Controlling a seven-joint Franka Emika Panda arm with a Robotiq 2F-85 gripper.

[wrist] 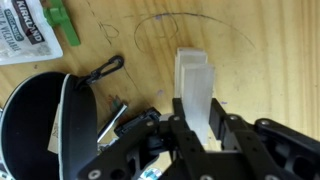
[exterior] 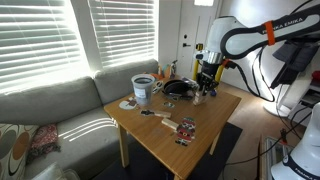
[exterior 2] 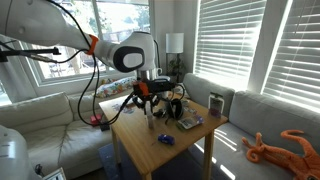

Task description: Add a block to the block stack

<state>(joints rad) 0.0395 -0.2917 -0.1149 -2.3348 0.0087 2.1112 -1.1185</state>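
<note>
In the wrist view a tall stack of pale tan wooden blocks [wrist: 193,68] stands on the wooden table. My gripper [wrist: 202,128] reaches down over it, its two black fingers pressed against the sides of the topmost block [wrist: 201,105], which sits slightly offset from the blocks below. In both exterior views the gripper [exterior: 205,88] [exterior 2: 150,104] hangs low over the table near the open black case. The stack shows there only as a small pale column under the fingers [exterior 2: 152,121].
An open black case [wrist: 30,120] [exterior: 178,88] with a carabiner clip lies close beside the stack. A green piece [wrist: 65,25] and a printed pouch [wrist: 20,35] lie farther off. A white bucket [exterior: 143,90] and patterned cards [exterior: 185,128] share the table; sofas surround it.
</note>
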